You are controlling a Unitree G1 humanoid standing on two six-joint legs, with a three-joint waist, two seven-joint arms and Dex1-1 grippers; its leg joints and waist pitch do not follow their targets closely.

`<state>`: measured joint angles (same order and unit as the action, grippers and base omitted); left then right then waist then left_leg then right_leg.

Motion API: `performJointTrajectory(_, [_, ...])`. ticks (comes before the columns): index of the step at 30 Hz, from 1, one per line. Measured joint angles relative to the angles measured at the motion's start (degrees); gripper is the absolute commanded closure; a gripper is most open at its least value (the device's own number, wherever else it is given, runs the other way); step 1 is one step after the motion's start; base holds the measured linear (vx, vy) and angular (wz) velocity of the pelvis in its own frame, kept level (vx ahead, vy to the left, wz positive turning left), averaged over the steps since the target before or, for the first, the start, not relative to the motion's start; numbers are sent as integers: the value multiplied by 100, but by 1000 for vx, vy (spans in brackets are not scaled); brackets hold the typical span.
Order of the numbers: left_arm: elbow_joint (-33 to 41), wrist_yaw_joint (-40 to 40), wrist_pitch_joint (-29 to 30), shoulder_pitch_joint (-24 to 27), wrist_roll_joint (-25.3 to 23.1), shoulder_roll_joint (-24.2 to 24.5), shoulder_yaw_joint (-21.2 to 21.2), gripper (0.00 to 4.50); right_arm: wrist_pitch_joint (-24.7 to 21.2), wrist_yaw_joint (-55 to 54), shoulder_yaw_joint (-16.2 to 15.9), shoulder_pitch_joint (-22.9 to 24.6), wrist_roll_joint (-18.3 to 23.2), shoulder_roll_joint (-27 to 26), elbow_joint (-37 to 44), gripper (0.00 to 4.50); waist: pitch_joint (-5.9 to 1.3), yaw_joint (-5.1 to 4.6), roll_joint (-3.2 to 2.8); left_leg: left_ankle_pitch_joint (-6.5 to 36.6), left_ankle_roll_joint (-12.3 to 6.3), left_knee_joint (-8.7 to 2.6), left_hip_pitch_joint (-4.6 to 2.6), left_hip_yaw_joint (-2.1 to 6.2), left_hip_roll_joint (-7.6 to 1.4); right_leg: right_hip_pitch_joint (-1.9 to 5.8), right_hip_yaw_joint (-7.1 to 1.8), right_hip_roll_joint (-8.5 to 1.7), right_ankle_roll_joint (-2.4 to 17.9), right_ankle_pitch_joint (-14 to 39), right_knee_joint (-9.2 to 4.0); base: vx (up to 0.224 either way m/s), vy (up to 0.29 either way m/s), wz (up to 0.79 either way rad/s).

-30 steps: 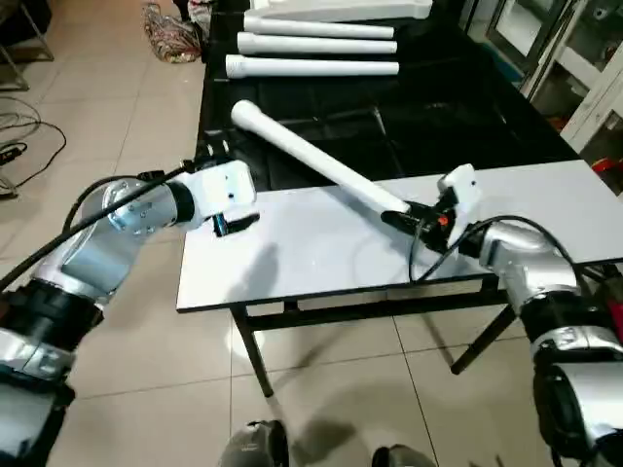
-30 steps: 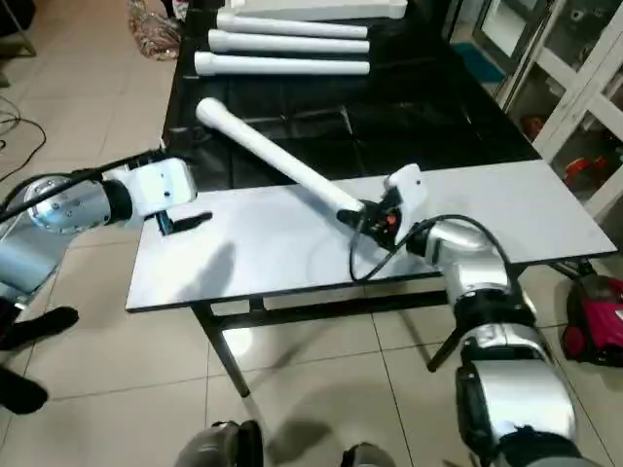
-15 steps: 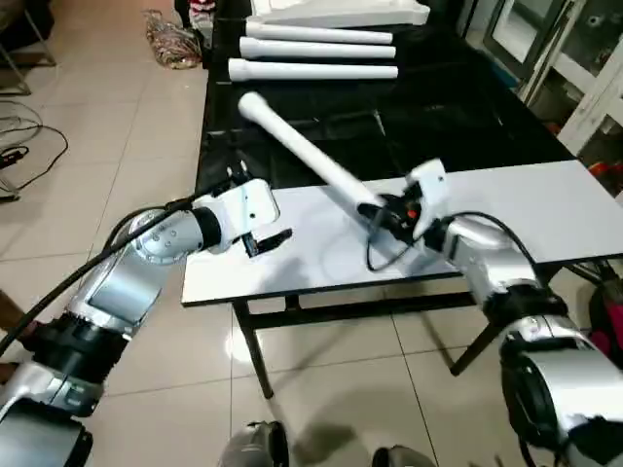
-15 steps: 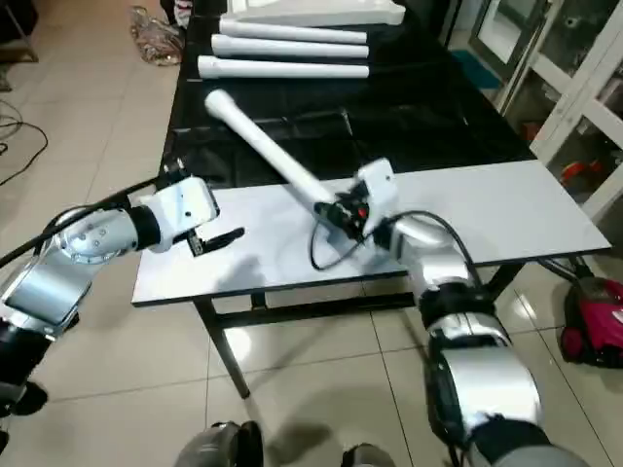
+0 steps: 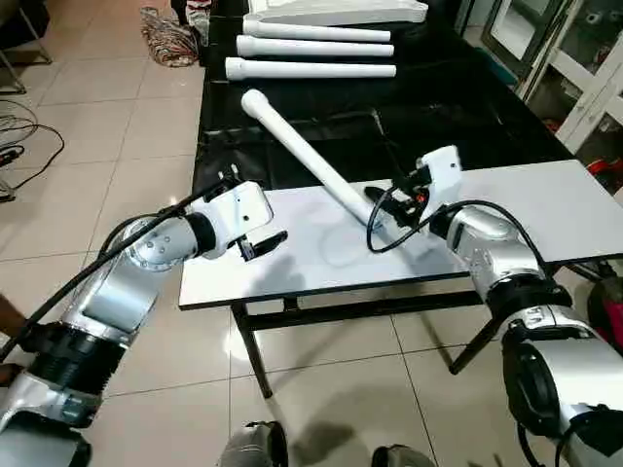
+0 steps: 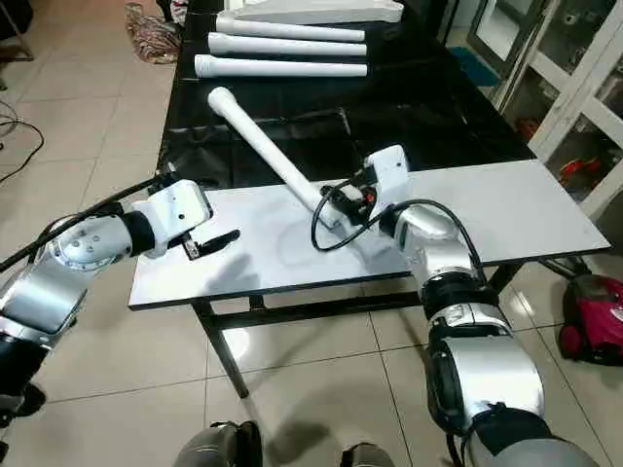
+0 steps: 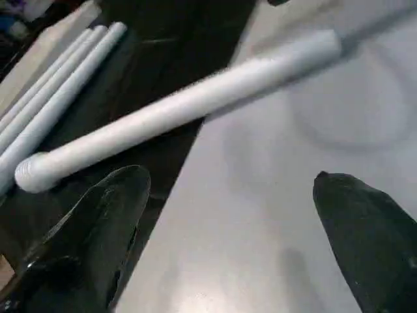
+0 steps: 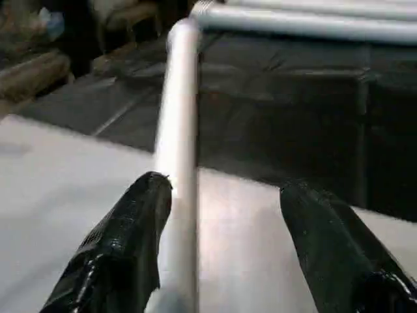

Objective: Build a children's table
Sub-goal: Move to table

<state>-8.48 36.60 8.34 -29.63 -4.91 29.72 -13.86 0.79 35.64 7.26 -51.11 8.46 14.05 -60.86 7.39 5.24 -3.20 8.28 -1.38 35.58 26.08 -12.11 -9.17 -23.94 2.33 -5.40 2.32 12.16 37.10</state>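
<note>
Jaws of the right gripper (image 8: 221, 248) stand apart, with the near end of one white leg (image 5: 302, 154) lying between them. That leg rests against the inner face of one black finger (image 8: 130, 241); the opposite finger stands clear of it, with bare table surface showing in the gap. No clamping is visible.

From the right jaws the leg runs diagonally away, across the far edge of the white work table (image 5: 526, 199) and onto the black table (image 5: 458, 107) behind. Its rounded far end lies on the black surface.

Jaws of the left gripper (image 5: 265, 243) stand wide apart and hold nothing. This gripper hovers above the white table near its left edge, well apart from the leg, with the fingers pointing toward the right gripper. Between the two grippers lies bare white surface.

Beyond the leg's far end, three further legs (image 5: 311, 69) lie side by side on the black table, roughly parallel to each other and crosswise to the first leg. Just behind them, at the far edge of the black table, lies the white table top (image 5: 341, 12).

A black cable (image 5: 389, 229) loops over the right wrist just behind the jaws.
</note>
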Motion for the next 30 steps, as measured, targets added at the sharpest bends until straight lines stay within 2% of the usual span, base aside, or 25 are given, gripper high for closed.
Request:
performJointTrajectory(2, [92, -293, 310, 119, 364, -421, 360, 0, 78, -235, 170, 93, 102, 25, 304, 148, 0, 15, 0, -1, -2, 0, 1, -5, 1, 2, -2, -2, 1, 0, -2, 0, 0, 0])
performJointTrajectory(4, [254, -746, 595, 277, 701, -826, 730, 0, 98, -580, 347, 315, 198, 31, 957, 148, 0, 13, 4, -2, -4, -1, -1, -10, 1, 2, -5, -2, 4, -3, -6, 0, 0, 0])
performJointTrajectory(6, [487, -1253, 869, 490, 829, -1127, 1061, 0, -43, -872, 477, 812, 275, 23, 2083, 148, 0, 3, 4, -2, -5, -4, -6, -10, 0, 6, -6, -2, 0, -5, -8, 0, 0, 0])
performJointTrajectory(8, [498, -1487, 969, 578, 849, -1186, 1175, 0, -189, -976, 551, 1036, 296, 28, 2551, 148, -1, -15, 6, -3, -4, -4, -4, -10, -2, 0, -7, -2, -38, -20, -11, 0, 0, 0])
performJointTrajectory(12, [798, -1890, 1106, 804, 842, -1576, 1288, 0, -667, -1344, 575, 1931, 236, -70, 4116, 148, -1, -9, 6, -3, -1, -12, -7, -10, -4, 2, -14, -1, -138, -32, -25, 0, 0, 0])
performJointTrajectory(15, [854, -2039, 1224, 856, 777, -1688, 1270, 0, -1033, -1547, 524, 2418, 240, -203, 4888, 148, 0, -27, 5, -6, 5, -32, -9, -9, -4, 1, -19, 1, -195, -53, -52, 0, 0, 0])
performJointTrajectory(21, [862, -2148, 1424, 832, 769, -1691, 1266, 0, -1544, -1708, 417, 2920, 316, -205, 5554, 148, -1, -45, 4, -23, 31, -116, -14, -11, -1, 1, -16, 6, -325, -124, -162, 0, 0, 0])
performJointTrajectory(26, [862, -2181, 1566, 713, 751, -1674, 1291, 0, -2035, -1791, 350, 3223, 332, -260, 6081, 148, -5, -39, -2, -29, 42, -139, -17, -11, -1, 0, -17, 9, -326, -163, -185, 0, 0, 0])
performJointTrajectory(30, [862, -2183, 1615, 713, 747, -1669, 1290, 0, -2176, -1854, 347, 3304, 376, -263, 6254, 148, -5, -36, -3, -30, 43, -139, -15, -12, -2, 1, -17, 9, -328, -163, -196, 0, 0, 0])
